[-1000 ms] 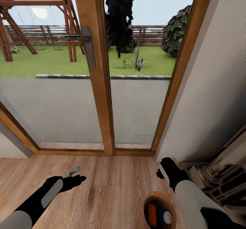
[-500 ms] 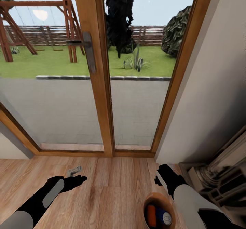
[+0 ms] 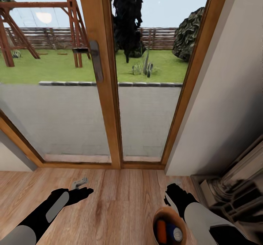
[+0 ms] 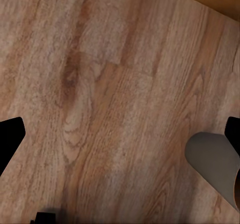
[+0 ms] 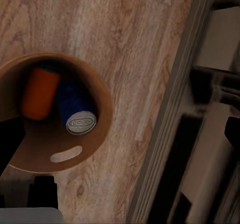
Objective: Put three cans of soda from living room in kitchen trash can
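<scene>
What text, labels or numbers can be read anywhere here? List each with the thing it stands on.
No text can be read.
Blue soda can: an oval mark on its pale top, too blurred to read.
Orange soda can: no lettering shows.
Trash can: its brown inside and rim carry no lettering.
Door handle plate: plain grey, no marking.

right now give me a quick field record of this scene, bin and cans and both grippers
room: warm wood floor before wood-framed glass doors
bin: round brown-lined trash can on the floor beside the right gripper
contents: one orange soda can and one dark blue soda can lying inside
third can: cannot tell
left gripper: empty, above bare floor
right gripper: open, holding nothing
</scene>
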